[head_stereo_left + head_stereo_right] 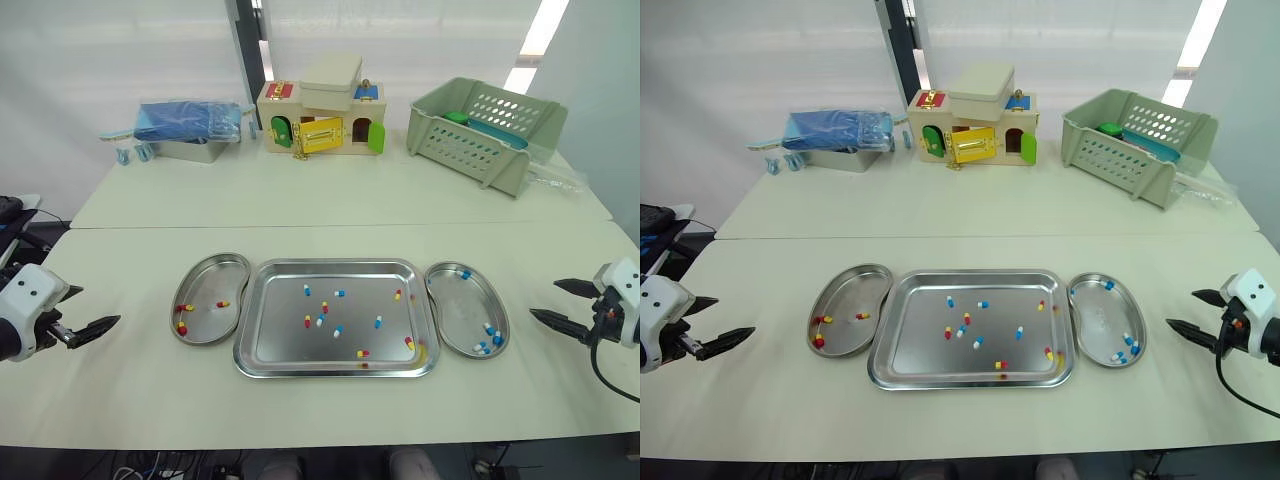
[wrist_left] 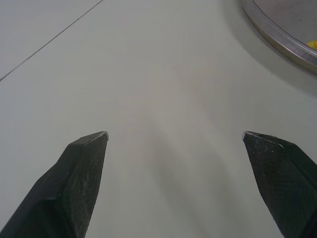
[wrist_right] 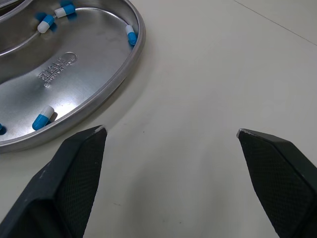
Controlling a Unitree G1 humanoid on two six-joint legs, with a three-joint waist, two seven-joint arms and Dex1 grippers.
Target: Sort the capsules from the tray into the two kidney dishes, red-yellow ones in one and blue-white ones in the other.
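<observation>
Right of blue-white dish [image 1: 455,315], seemingly bare table [image 1: 530,400].

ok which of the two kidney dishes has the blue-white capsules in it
The right kidney dish, on the robot's right of the tray: it holds only blue-white capsules, while the left kidney dish holds red-yellow capsules.

Illumination was bright and even; a bright strip [image 1: 545,25] glared at upper right; the tray [image 1: 290,340] reflected softly; shadows were faint.
</observation>
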